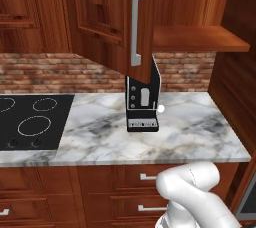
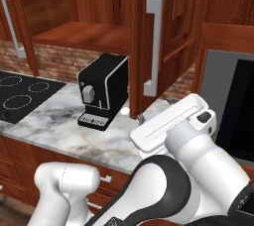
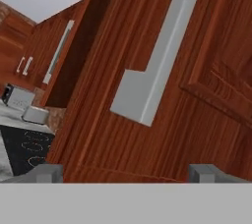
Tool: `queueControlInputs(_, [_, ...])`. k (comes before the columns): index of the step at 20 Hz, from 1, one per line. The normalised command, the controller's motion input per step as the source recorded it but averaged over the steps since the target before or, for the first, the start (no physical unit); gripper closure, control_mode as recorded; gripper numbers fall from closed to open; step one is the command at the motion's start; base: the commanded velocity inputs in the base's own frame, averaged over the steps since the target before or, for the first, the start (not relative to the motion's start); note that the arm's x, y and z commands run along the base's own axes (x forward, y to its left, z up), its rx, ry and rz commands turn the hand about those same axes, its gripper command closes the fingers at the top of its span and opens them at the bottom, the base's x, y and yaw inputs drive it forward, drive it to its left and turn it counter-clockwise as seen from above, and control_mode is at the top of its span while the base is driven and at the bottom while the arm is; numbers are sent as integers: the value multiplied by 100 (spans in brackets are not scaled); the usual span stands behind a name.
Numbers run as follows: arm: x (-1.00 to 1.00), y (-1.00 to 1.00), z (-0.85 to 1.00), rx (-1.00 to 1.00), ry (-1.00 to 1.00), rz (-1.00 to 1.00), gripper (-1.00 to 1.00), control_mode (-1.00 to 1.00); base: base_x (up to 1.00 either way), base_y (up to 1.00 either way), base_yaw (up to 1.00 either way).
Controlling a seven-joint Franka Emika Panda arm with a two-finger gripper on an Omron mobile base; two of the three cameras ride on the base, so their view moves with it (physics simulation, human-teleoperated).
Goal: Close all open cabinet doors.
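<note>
Above the marble counter [image 1: 200,132], an upper cabinet door [image 1: 107,17] stands swung out toward the camera in the top centre of the left base frame, its long silver handle [image 1: 136,24] running down near its free edge. To the right of that door, the open cabinet shows a bare wooden shelf [image 1: 200,39]. Under the door's lower corner a black coffee machine [image 1: 142,104] sits on the counter against the brick wall [image 1: 50,72], and a black stovetop [image 1: 32,119] fills the middle left of the frame. Drawer fronts [image 1: 145,177] with short handles run along the bottom.

From the right base camera another open door is seen edge-on in the upper centre of the frame, its handle on the side facing the robot. The white arm [image 2: 188,170] rises from the lower part of the frame, and its hand reaches up toward the door's lower edge, just below the handle. The gripper itself is hidden behind the hand there.

Close up in the hand camera, the door's wood grain covers most of the frame, tilted, with the lower end of the handle in the middle. The gripper [image 3: 125,176] shows as two grey fingertips [image 3: 204,173] at the bottom of the frame, set wide apart with nothing between them, just in front of the door face. A second open door with its own handle [image 3: 59,51] shows at upper left.
</note>
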Motion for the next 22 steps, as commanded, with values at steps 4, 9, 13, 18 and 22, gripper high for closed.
queueControlInputs(4, [29,16,-2,0,0,9,-100,-100,0,0,0])
queueControlInputs(9, [13,42,0,-1,0,7,-100,-100,0,0,0])
queueControlInputs(13, [3,60,0,-3,0,3,-100,-100,0,0,0])
queueControlInputs(18, [10,70,0,-4,0,1,-100,-100,0,0,0])
queueControlInputs(22, [14,76,2,-3,0,0,-100,-100,0,0,0])
